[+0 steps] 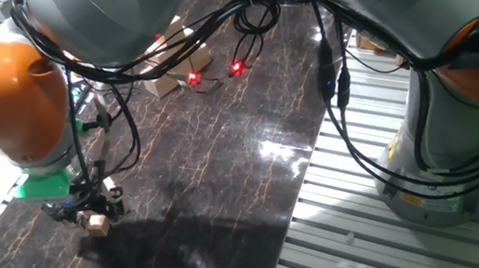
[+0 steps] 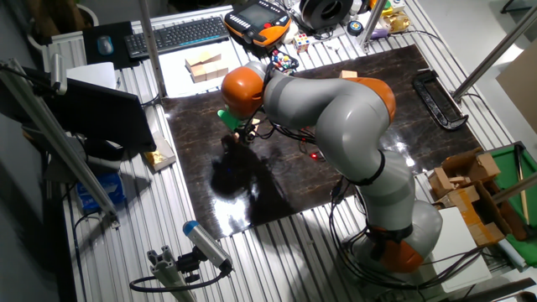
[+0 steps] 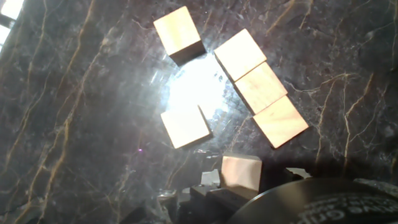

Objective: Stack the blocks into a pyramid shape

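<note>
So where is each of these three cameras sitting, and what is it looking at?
One fixed view: raised above the table, close to the arm's side, looking down on the dark tabletop; orange joints fill it, and the pincer holds a block.
The other fixed view: high up, looking down on the whole arm and cluttered bench.
Hand view: on the hand, facing straight down at five loose blocks.
Shared: the held block shows in the first fixed view and the hand view.

Your dark marbled table (image 3: 74, 124) carries five blocks: three (image 3: 260, 87) touching in a row, one (image 3: 178, 32) beside them, one (image 3: 185, 126) apart.
</note>
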You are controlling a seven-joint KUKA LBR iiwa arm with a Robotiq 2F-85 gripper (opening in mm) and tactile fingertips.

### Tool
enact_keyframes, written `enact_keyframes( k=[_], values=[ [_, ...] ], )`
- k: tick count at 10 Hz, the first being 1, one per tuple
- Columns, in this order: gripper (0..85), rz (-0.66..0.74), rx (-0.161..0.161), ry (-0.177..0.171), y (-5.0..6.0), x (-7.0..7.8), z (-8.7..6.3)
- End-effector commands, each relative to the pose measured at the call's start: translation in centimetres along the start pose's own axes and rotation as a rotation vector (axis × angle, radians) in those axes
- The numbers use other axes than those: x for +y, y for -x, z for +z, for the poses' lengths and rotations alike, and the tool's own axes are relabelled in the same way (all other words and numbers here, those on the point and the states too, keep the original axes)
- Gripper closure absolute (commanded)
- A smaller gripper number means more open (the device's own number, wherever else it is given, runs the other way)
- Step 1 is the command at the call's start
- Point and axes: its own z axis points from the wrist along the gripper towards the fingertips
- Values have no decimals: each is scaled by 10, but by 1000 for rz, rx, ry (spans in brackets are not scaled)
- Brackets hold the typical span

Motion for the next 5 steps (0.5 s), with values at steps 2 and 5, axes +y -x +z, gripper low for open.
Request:
enact_keyframes(
  k=[2, 5],
  values=[
    [290, 7, -2, 3, 0, 0, 4],
    [290, 10, -1, 5, 0, 1, 7]
  ],
)
